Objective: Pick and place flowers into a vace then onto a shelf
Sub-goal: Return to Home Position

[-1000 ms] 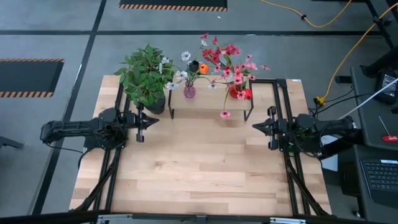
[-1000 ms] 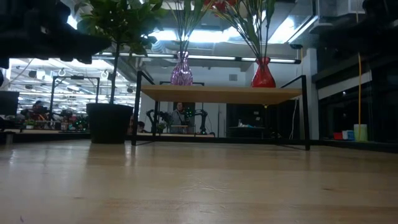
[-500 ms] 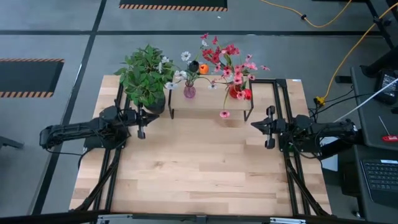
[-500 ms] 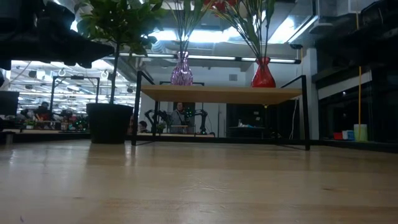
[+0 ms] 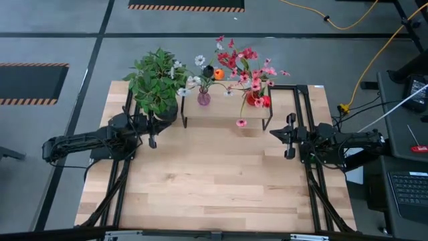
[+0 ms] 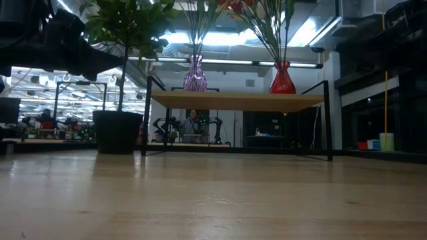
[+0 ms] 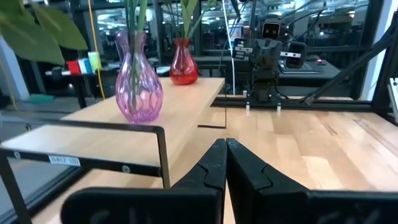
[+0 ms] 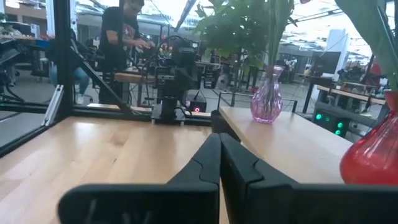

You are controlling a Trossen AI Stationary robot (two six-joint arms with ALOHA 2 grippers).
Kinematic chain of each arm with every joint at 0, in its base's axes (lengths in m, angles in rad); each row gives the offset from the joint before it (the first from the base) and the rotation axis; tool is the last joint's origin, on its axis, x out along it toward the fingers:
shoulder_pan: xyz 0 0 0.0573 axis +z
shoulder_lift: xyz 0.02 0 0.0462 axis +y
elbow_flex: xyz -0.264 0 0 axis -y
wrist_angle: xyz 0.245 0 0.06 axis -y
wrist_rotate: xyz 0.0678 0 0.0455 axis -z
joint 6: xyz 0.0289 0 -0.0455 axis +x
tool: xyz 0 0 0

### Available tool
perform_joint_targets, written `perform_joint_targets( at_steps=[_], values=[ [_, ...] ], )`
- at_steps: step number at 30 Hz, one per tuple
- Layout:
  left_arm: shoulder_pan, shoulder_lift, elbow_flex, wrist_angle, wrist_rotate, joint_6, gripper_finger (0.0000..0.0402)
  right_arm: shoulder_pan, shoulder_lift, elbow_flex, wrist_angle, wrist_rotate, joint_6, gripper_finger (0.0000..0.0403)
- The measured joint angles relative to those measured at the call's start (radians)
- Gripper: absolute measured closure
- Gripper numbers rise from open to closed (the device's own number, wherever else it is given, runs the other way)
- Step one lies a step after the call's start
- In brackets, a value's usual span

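Observation:
The flowers [image 5: 234, 63] stand in two vases on the shelf [image 5: 224, 114] at the table's far edge: white and orange blooms in a purple vase [image 5: 203, 98], pink and red ones in a red vase [image 5: 255, 99]. A pink bloom [image 5: 241, 123] shows by the shelf's near edge. My left gripper [image 5: 155, 132] hangs shut and level left of the shelf, close to the plant pot; its shut fingers [image 7: 225, 144] point along the shelf. My right gripper [image 5: 273, 133] is shut at the shelf's right end, fingers [image 8: 219, 138] touching nothing.
A bushy potted plant [image 5: 155, 84] stands at the far left beside the shelf, its black pot [image 6: 117, 132] on the table. Black frame rails [image 5: 313, 194] run along both table sides. The wide tabletop [image 5: 214, 174] lies between the arms. A person [image 8: 127, 37] works beyond the table.
My left gripper has swung toward the table's far edge, closer to the plant pot, and has stayed shut. The vases and flowers have not moved.

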Motion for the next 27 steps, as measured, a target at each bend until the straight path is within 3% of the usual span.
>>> perform_joint_targets(
  at_steps=[27],
  values=[
    [0.000,0.000,0.000,-0.005,-0.001,-0.055,0.0398,0.000,0.000,0.000,-0.001,0.001,0.059,0.0399]
  ],
)
